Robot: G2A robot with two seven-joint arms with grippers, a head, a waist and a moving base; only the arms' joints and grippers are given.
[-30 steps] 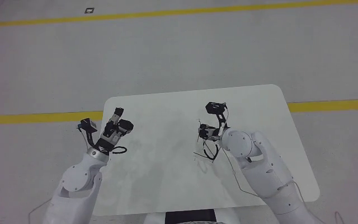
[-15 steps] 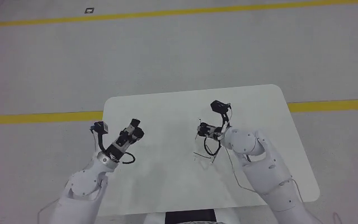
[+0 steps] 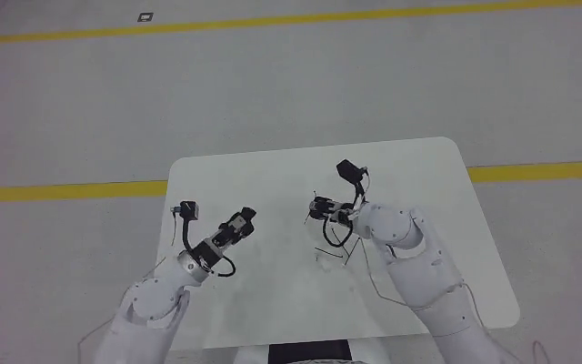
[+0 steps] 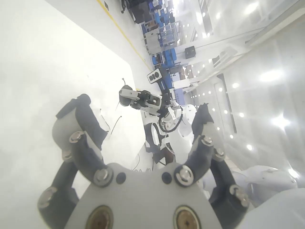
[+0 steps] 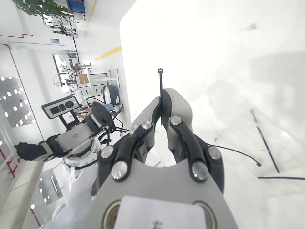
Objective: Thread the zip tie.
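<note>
A: One zip tie (image 5: 160, 82) is pinched in the right gripper (image 5: 162, 101), held above the table (image 3: 273, 173) with its head end poking out.
B: Left gripper (image 3: 245, 217)?
A: Spread wide, empty, well apart from it. Nothing is threaded yet. I'd say the tail must be fed through the head. Spare ties (image 5: 266, 144) lie nearby.

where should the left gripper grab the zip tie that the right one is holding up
Probably the bare stretch of the zip tie just behind its head, clear of the right gripper. It sticks out thin and straight past those fingers, so the open left gripper should come in from the side, crosswise, one finger on each side.
</note>
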